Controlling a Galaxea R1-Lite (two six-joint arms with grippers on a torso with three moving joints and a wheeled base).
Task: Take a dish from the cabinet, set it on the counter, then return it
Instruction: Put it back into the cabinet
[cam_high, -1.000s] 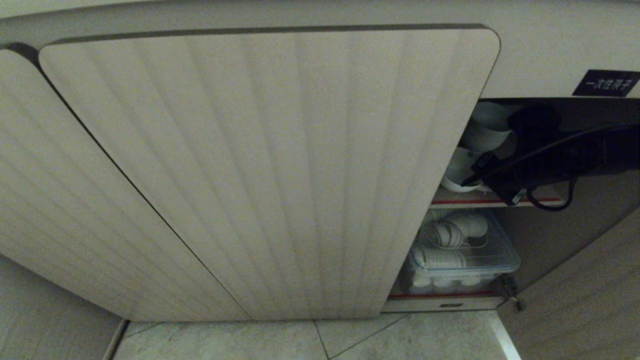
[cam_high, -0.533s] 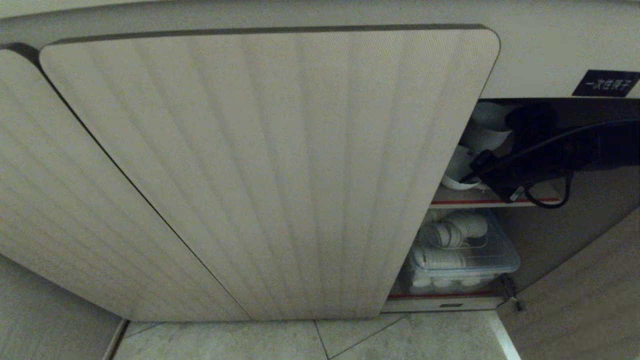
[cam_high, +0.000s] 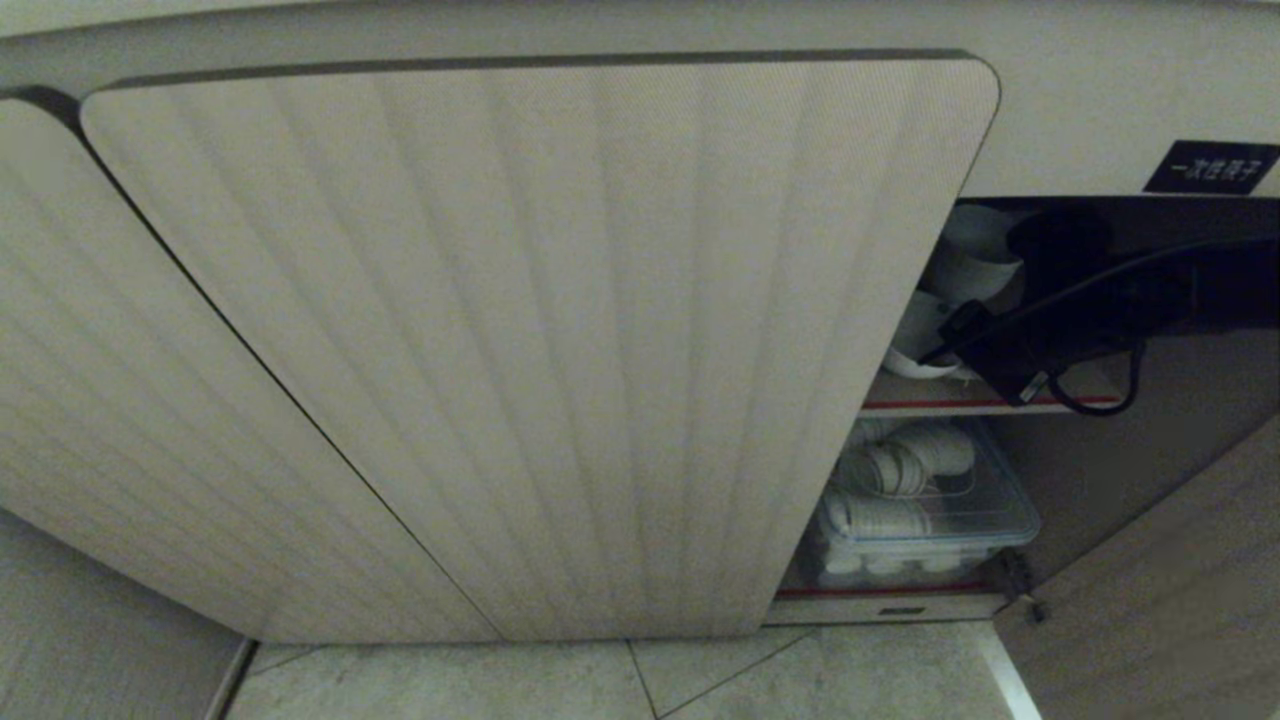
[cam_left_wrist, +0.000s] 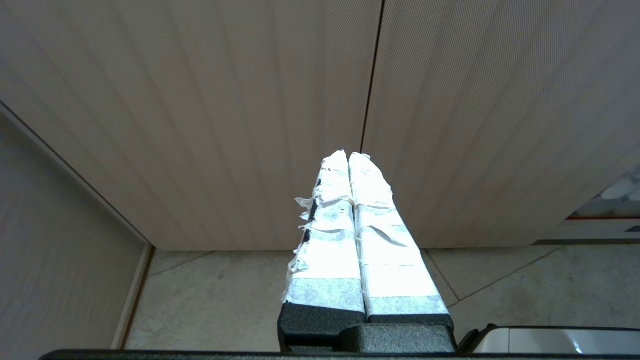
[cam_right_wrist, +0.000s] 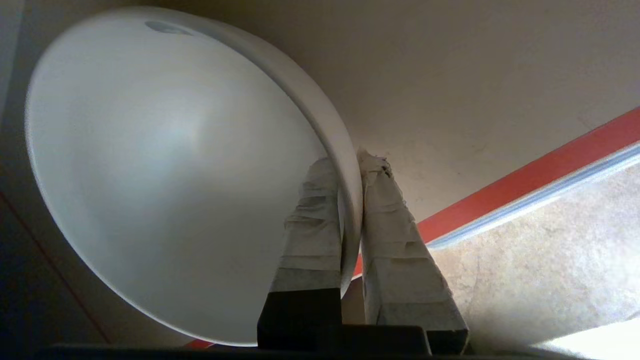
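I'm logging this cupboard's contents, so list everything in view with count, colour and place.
Small round white ceramic bowl: one, white, rim pinched by the right gripper, upper shelf.
Fluted cabinet doors: two shut, beige, left.
Red-edged shelves: two, inside the cabinet.
Clear plastic box: one, holding white crockery, lower shelf.
Black label: one, white characters, above the opening.
Tiled floor: pale, below.
Right gripper: shut on the bowl.
Left gripper: shut, facing the doors.

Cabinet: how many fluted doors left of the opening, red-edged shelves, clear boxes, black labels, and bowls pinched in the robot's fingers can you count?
Fluted doors: 2
Red-edged shelves: 2
Clear box: 1
Black label: 1
Bowl pinched in the right fingers: 1
Total: 7
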